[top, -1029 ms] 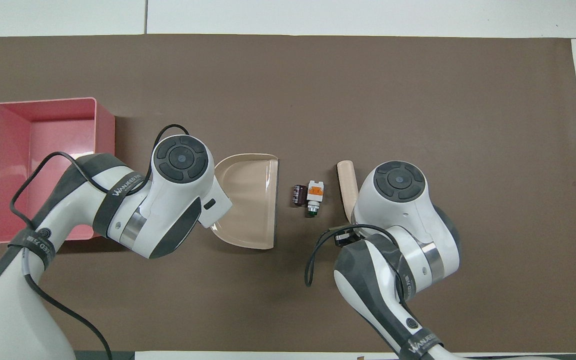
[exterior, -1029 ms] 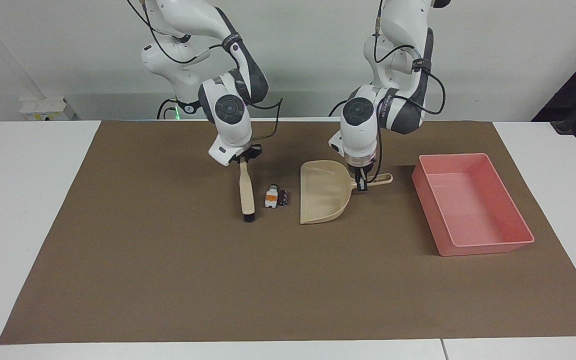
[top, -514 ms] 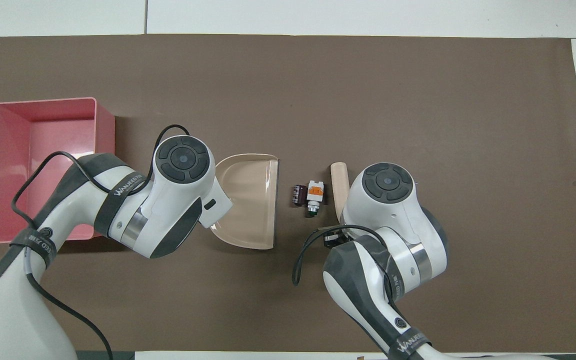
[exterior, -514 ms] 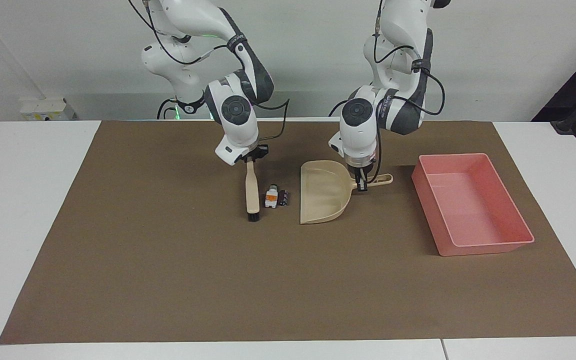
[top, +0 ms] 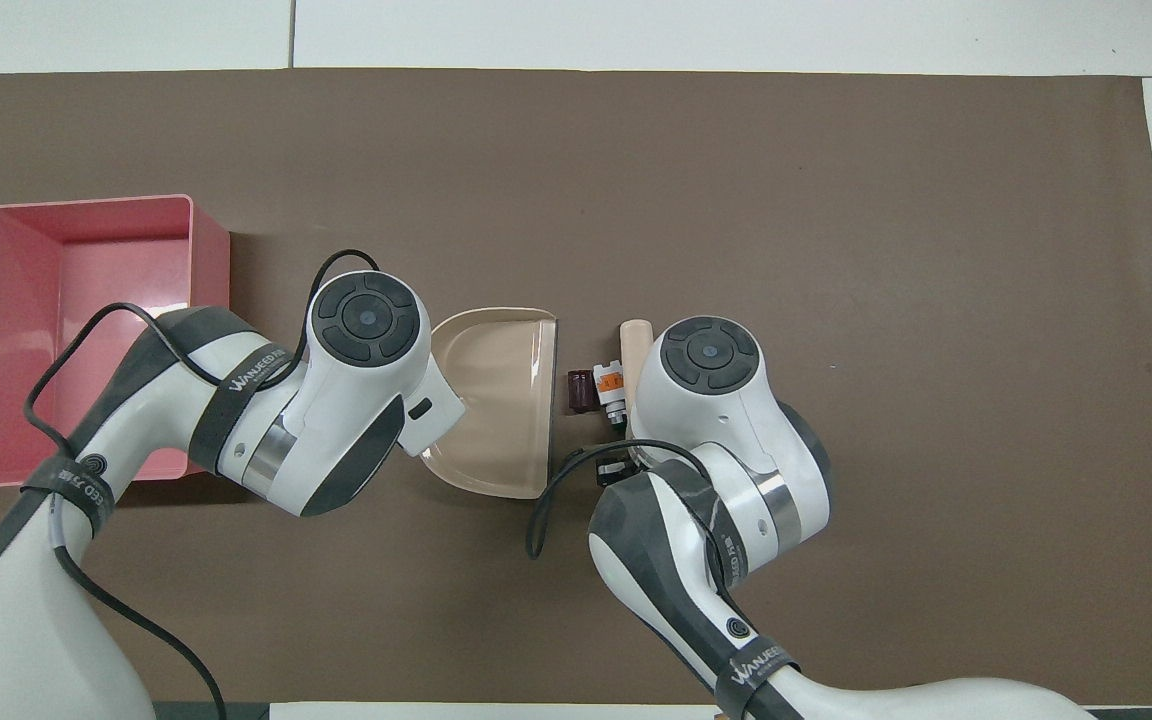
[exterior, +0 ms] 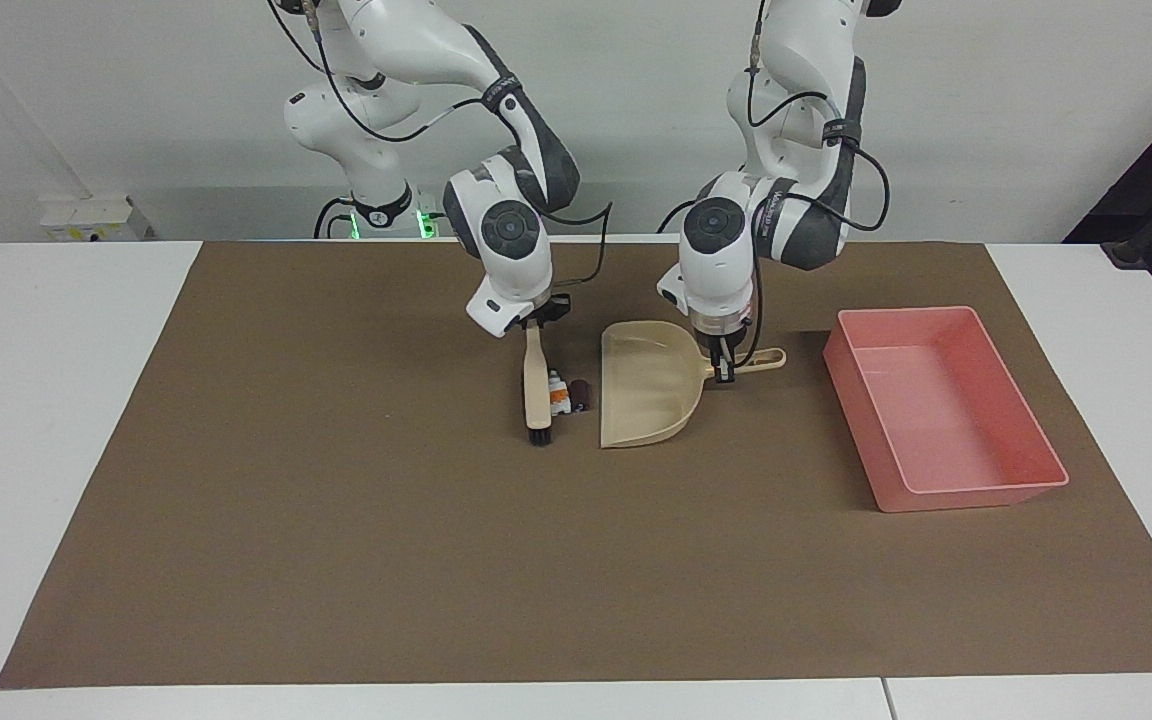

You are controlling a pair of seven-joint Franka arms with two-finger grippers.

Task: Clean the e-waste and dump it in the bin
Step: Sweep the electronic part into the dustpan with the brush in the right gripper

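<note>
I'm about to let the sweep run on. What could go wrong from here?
The dark bit lies ahead of the white bit that the brush in the right gripper pushes; either might slip past the bristles. The bits could also jam at the lip of the dustpan, which the left gripper holds only by its handle.

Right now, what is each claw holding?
Left claw: shut on the beige plastic dustpan by its handle.
Right claw: shut on the beige-handled brush, over the brown mat.
</note>
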